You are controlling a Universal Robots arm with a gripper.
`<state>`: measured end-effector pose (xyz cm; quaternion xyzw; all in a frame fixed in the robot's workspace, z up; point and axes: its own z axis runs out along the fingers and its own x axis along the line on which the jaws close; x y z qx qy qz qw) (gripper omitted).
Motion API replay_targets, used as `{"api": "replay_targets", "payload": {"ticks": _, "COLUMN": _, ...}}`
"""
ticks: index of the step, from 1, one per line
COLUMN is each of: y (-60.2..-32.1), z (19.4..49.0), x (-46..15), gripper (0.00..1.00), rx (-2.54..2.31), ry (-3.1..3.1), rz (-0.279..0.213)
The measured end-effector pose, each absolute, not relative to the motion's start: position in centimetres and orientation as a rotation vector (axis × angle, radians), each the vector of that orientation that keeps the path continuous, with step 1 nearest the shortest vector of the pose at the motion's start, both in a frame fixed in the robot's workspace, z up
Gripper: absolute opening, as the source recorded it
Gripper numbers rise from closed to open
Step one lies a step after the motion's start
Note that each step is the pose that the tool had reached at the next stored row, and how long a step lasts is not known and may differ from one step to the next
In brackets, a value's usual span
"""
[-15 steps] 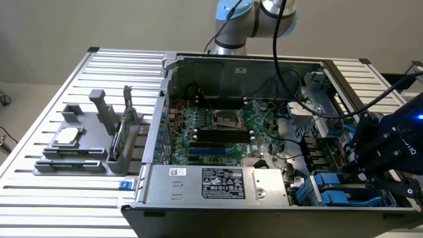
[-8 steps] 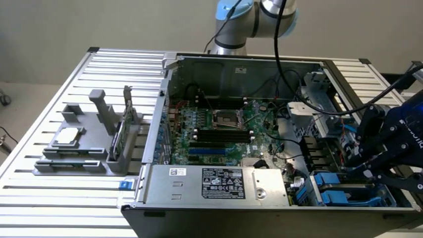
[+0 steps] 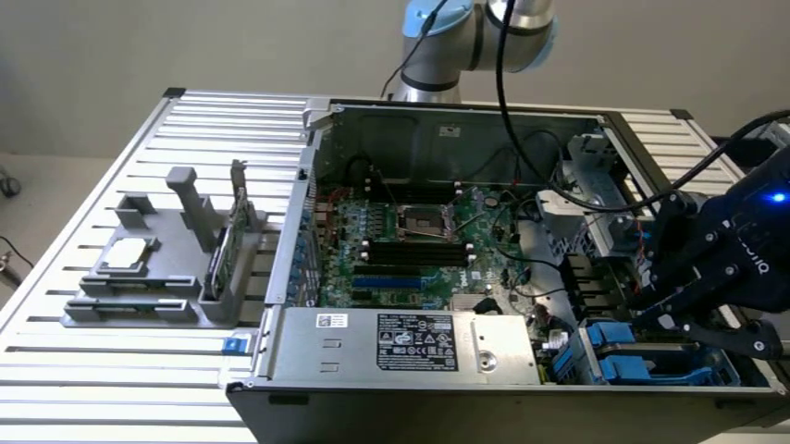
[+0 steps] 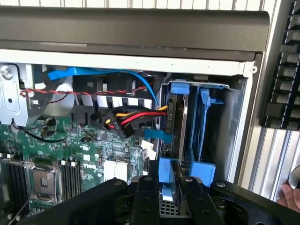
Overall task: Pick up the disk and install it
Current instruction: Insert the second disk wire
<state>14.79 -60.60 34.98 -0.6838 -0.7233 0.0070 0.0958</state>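
Observation:
The disk [image 4: 175,117] stands on edge in the drive bay at the corner of the open computer case [image 3: 494,116], its blue carrier [image 4: 180,88] around it and a red-yellow-black cable plugged into its side. A second blue carrier [image 4: 205,122] sits in the slot beside it. My gripper [image 4: 168,182] is right over the disk's near end. Its black fingers [image 4: 146,197] stand a little apart, on either side of the carrier's blue tab. In the exterior view my gripper [image 3: 697,328] hangs over the blue carriers [image 3: 623,356] at the case's front right.
The motherboard [image 3: 408,245] and silver power supply [image 3: 420,344] lie to the exterior view's left of the bay. Loose cables [image 4: 126,119] run next to the disk. A grey fixture [image 3: 148,277] holds a chip and a green card. A keyboard [image 4: 283,79] and a person's hand [image 4: 290,199] are beside the case.

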Motion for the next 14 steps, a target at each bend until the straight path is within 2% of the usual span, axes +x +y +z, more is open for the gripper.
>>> {"api": "replay_targets", "payload": {"ticks": 3, "y": -60.60, "z": 35.10, "x": 14.16, "gripper": 0.23, "rx": -2.021, "ry": -2.148, "rz": 0.021}}
{"api": "replay_targets", "payload": {"ticks": 5, "y": -60.60, "z": 35.16, "x": 13.88, "gripper": 0.11, "rx": -2.020, "ry": -2.149, "rz": 0.021}}
{"api": "replay_targets", "payload": {"ticks": 14, "y": -60.60, "z": 35.17, "x": 13.81, "gripper": 0.11, "rx": -2.021, "ry": -2.150, "rz": 0.020}}
